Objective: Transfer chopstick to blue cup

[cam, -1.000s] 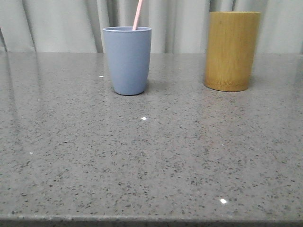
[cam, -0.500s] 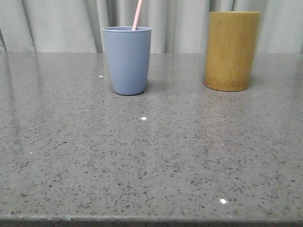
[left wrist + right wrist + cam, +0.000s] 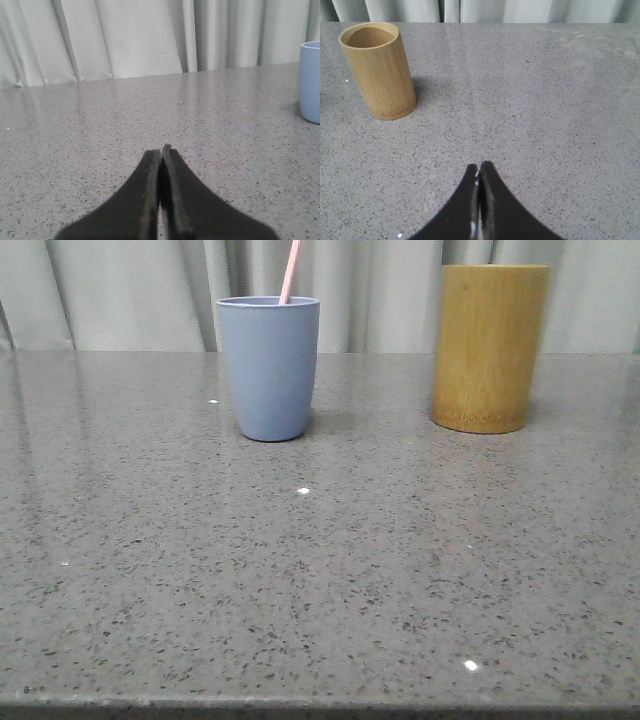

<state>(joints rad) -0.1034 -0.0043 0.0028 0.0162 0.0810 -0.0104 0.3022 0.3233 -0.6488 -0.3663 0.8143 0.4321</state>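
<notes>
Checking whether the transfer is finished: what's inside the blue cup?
A pink chopstick sticks up out of the blue cup, leaning slightly. Its lower part and the cup's bottom are hidden by the wall.

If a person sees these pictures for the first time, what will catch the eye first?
Probably the blue cup standing at the back left of the grey table, with a pink chopstick leaning out of it. Next, the taller bamboo cylinder at the back right, which looks empty from the right wrist view.
</notes>
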